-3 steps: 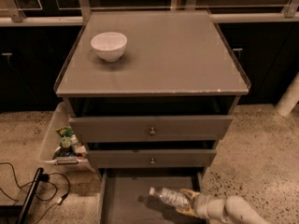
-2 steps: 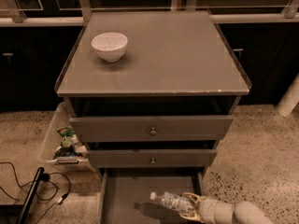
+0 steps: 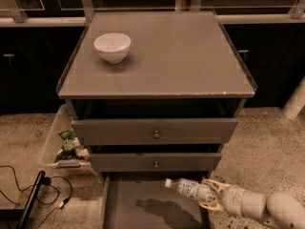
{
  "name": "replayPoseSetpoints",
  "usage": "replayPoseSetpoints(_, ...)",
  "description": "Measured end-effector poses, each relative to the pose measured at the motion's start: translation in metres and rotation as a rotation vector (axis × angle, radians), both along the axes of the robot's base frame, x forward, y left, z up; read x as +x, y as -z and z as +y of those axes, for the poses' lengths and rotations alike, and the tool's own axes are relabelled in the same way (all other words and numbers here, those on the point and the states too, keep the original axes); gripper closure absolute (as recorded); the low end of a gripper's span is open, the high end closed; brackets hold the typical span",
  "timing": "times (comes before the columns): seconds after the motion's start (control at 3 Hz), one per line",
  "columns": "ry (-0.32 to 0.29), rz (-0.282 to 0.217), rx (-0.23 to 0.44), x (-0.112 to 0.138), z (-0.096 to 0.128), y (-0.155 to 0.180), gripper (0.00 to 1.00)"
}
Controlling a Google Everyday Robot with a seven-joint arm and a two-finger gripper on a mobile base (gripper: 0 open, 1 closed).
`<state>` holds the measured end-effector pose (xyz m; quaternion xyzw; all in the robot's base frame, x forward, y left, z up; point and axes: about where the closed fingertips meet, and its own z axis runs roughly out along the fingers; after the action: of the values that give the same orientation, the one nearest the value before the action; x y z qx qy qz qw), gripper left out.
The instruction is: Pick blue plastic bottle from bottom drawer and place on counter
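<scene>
Cream two-finger gripper (image 3: 213,198) clamped on small clear blue-labelled plastic bottle (image 3: 189,189) (white cap leftward), held above open grey-brown bottom drawer (image 3: 125,199)

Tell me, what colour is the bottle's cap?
White, seen in the camera view; the pincer holds the bottle above the bottom drawer.

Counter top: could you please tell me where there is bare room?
The counter is bare right of and before the white bowl in its back-left corner. The gripper holds the blue plastic bottle over the bottom drawer.
</scene>
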<state>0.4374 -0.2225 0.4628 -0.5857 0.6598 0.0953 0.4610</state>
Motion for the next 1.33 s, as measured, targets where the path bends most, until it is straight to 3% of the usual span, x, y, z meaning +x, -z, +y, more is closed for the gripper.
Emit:
replayPoseSetpoints(0.33, 0.000, 0.000, 0.000, 0.000, 0.000, 0.000, 1.00)
replayPoseSetpoints(0.67, -0.004, -0.059, -0.038, 0.006, 0.002, -0.031, 1.00)
replayPoseSetpoints(1.0, -0.059, -0.158, -0.103, 0.020, 0.001, -0.099, 1.00)
replayPoseSetpoints(1.33, -0.169, -0.201, -0.221, 0.035, -0.002, -0.181, 1.00)
